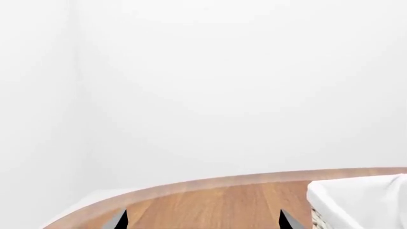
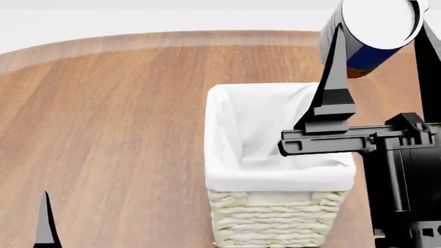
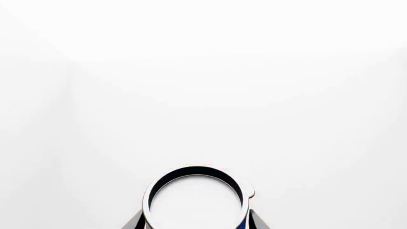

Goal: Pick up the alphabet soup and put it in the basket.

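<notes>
Count: one can, one basket, one table, two grippers of mine.

Left first. My left gripper (image 1: 202, 220) sits low at 7 o'clock in the head view, only one dark fingertip (image 2: 46, 219) showing there. Its wrist camera shows two dark fingertips set well apart with bare wood between them; nothing held. Beyond them the round brown wooden table (image 1: 210, 202) curves away to a pale edge, with a corner of the basket's white liner beside one tip.

Centre. The tall rectangular cream woven wicker basket (image 2: 276, 217) with the white cloth liner folded over its rim stands upright on the table, mouth open upward, at about 4 to 5 o'clock in the head view.

Right. My right gripper (image 2: 382, 39) is raised at 1 o'clock, clamped on the alphabet soup (image 2: 375, 31), a small cylindrical can with a white-grey top and a blue label turning orange at the base. A dark finger (image 2: 334, 77) presses each side of it. The can is tipped: its long axis leans, the white-grey top facing up and toward my head camera, the orange base away and down. It hangs in the air, clear of the table, up and toward 1 o'clock from the basket's mouth. In the right wrist view its round top (image 3: 196, 200) sits between the two fingertips.
</notes>
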You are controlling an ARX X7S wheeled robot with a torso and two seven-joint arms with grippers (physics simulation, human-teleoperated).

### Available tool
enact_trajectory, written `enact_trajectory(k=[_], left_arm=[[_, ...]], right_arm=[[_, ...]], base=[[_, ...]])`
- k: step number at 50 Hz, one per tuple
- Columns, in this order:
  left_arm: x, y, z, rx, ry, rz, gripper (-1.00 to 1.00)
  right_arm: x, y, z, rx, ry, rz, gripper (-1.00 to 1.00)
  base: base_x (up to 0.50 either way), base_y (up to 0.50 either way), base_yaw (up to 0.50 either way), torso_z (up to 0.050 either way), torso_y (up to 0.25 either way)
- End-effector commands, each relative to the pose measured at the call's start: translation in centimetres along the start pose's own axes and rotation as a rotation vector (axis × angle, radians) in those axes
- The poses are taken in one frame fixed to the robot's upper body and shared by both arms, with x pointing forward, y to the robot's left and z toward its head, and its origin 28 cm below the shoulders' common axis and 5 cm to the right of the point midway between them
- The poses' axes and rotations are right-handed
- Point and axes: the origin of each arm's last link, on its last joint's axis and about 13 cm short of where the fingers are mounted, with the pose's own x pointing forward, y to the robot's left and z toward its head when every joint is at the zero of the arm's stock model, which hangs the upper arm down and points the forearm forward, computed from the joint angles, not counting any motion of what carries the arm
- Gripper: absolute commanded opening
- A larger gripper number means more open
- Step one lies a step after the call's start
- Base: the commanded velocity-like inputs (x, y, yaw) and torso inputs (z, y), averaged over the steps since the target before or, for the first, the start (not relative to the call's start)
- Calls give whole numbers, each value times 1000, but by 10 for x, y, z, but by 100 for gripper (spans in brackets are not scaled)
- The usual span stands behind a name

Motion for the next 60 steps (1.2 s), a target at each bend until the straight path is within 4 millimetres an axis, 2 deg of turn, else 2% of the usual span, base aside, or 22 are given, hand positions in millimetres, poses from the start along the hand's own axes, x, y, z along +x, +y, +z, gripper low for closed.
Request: enact_trajectory(k=[1, 20, 28, 36, 39, 43, 49, 55, 60], left_arm=[[0, 1, -1, -1, 2, 4, 100], [0, 2, 0, 0, 1, 10, 100], [0, 2, -1, 0, 4, 9, 100], [0, 2, -1, -1, 3, 9, 100], [0, 2, -1, -1, 4, 10, 100], [0, 3, -1, -2, 5, 10, 100], [0, 2, -2, -3, 6, 11, 100], [0, 2, -3, -3, 8, 9, 100], [1, 3, -3, -3, 8, 12, 100]], right_arm=[[47, 11, -3, 25, -15, 43, -100], [112, 20, -26, 84, 42, 42, -100], [137, 19, -45, 95, 106, 35, -100], [171, 17, -70, 49, 183, 5, -100], [175, 17, -75, 37, 196, 0, -100], [189, 15, -93, 16, 288, -30, -100], [189, 11, -103, 0, 346, -58, -100], [180, 10, -113, -8, 495, -60, -100], [176, 9, -117, 14, 540, -59, -100]], base=[[0, 0, 0, 0, 0], [0, 0, 0, 0, 1], [0, 0, 0, 0, 0], [0, 0, 0, 0, 1], [0, 0, 0, 0, 0], [0, 0, 0, 0, 0], [0, 0, 0, 0, 2], [0, 0, 0, 0, 0], [0, 0, 0, 0, 2]])
